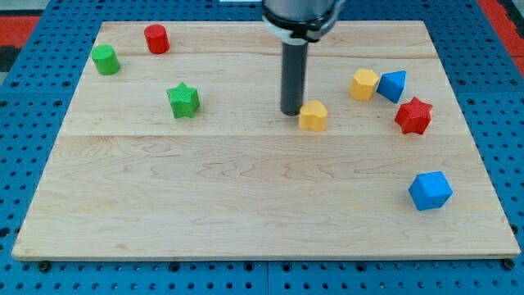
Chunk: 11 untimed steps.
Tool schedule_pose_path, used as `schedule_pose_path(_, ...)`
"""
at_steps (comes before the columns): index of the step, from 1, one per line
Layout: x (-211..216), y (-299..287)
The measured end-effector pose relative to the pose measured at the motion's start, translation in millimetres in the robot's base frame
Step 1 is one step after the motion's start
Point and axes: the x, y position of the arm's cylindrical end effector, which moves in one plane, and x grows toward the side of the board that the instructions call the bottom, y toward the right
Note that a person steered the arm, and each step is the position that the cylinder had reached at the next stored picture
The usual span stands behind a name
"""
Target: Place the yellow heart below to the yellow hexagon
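The yellow heart [313, 116] lies on the wooden board just right of the board's middle. My tip [291, 111] stands right at the heart's left side, touching or nearly touching it. The yellow hexagon [364, 84] lies up and to the right of the heart, about a block's width of bare board between them. The dark rod rises from the tip to the view's top.
A blue triangle [393, 85] sits against the hexagon's right side, with a red star [413, 115] below and right of it. A blue cube [430, 190] lies at lower right. A green star [183, 100], green cylinder [106, 60] and red cylinder [156, 38] lie at upper left.
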Motion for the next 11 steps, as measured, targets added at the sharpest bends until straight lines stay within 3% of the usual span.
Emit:
schedule_pose_path(4, 82.7, 55.3)
schedule_pose_path(7, 52.5, 68.3)
schedule_pose_path(9, 51.4, 34.0)
schedule_pose_path(11, 43.1, 67.8)
